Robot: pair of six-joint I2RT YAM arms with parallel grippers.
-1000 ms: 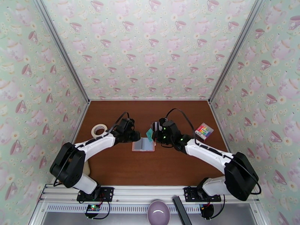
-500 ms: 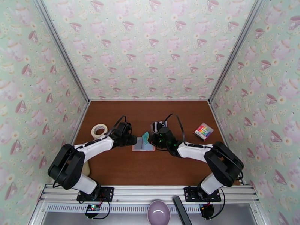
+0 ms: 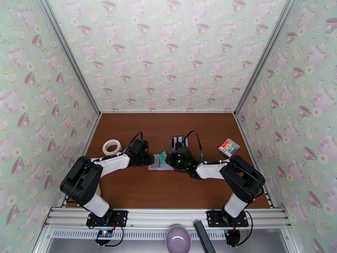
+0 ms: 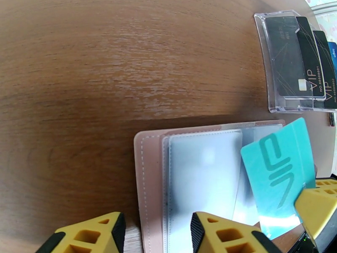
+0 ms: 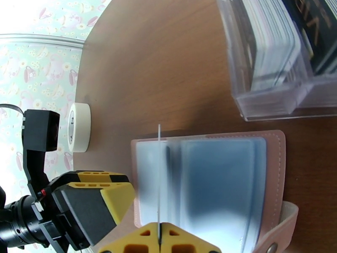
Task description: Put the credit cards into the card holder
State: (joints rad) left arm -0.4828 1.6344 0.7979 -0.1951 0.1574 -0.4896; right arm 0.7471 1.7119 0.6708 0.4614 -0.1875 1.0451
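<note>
Nearest, below the table's front rail, sits a mauve bowl [image 3: 177, 240]. From their bases both arms reach inward over the brown table [image 3: 168, 195] and meet at its middle, where the card holder [image 3: 158, 167] lies opened flat, pink cover down and pale bluish clear pockets up, its snap tab sticking out at one corner. The left gripper [image 4: 156, 226] is low at the holder's left edge with its yellow jaws partly spread and nothing clamped between them; the pink cover's border lies in the gap, and whether a fingertip presses on it I cannot tell. The right gripper [image 5: 160, 235] is closed tight on a teal card [image 4: 278, 169] marked VIP, holding it on edge and tilted over the pockets; whether its lower edge has entered a pocket cannot be told. Just beyond the holder stands a clear rack [image 4: 269, 64] with the other credit cards [image 4: 309, 55] in it, black ones upright in its slots. Farther left lies a roll of white tape [image 3: 111, 146], and well to the right a multicoloured striped pad [image 3: 228, 147].
</note>
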